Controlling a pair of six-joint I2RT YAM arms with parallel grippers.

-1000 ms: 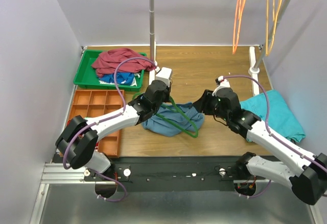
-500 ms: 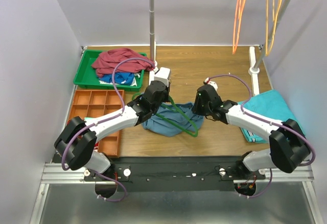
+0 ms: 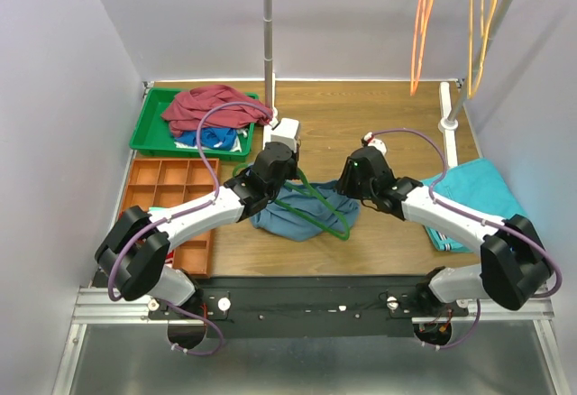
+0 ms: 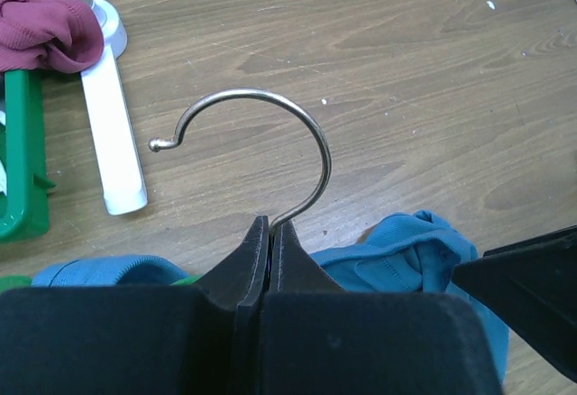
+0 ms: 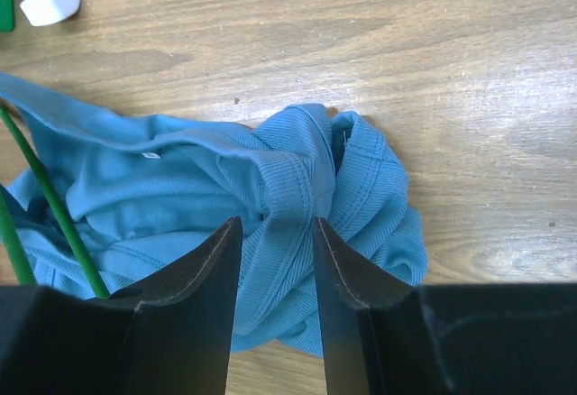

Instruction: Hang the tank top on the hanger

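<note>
The slate-blue tank top (image 3: 293,216) lies crumpled on the wooden table between my arms. The dark-green hanger (image 3: 317,207) lies across it. My left gripper (image 3: 276,166) is shut on the base of the hanger's metal hook (image 4: 270,115), which curves up and to the left in the left wrist view; tank top fabric (image 4: 410,255) shows just beside the jaws. My right gripper (image 3: 353,181) is open at the tank top's right edge. In the right wrist view its jaws (image 5: 275,228) straddle a bunched ribbed fold of the tank top (image 5: 288,188), and the green hanger wire (image 5: 56,207) crosses at left.
A green tray (image 3: 149,129) with a maroon garment (image 3: 212,105) stands at the back left, an orange compartment tray (image 3: 171,198) in front of it. A folded teal cloth (image 3: 491,198) lies at right. Orange (image 3: 421,25) and yellow (image 3: 482,21) hangers hang at the back right. A rack pole (image 3: 268,34) stands behind the left gripper.
My right arm has lowered its open gripper over the tank top's right edge. The left arm and the hanger have stayed put.
</note>
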